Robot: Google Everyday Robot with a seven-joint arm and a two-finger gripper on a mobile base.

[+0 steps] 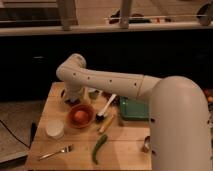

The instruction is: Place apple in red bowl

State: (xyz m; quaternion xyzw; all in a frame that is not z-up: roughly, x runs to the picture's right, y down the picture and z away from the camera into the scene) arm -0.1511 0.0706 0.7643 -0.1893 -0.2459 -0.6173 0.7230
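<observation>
Orange-red on red-orange: found the apple (80, 116) lying inside the red bowl (70, 121), near the middle of the wooden table (125, 150). Located the gripper (73, 98) just behind the bowl's far rim, well above the boards at the end of the white arm (110, 82), apart from the fruit. Could not tell whether open or closed, with that end dark and partly hidden. Judged the placing itself as good as done, and the step in hand as the letting-go and clearing-off. Reckoned the next move to call for a clean lift up and back, keeping off the rim so as not to tip or drag the bowl. Noted a white cup (54, 129) just beside the bowl to the front-left, a fork (55, 151) near the front edge, a long green vegetable (99, 146) in front and to the right, a white-handled brush (107, 108) close on the bowl's right, and a green tray (134, 110) beyond that. Saw some small dark things crowded around the gripper at the back, too unclear to name. Counted those, and the brush, as the likeliest to be knocked; found nothing lying over the bowl itself.
</observation>
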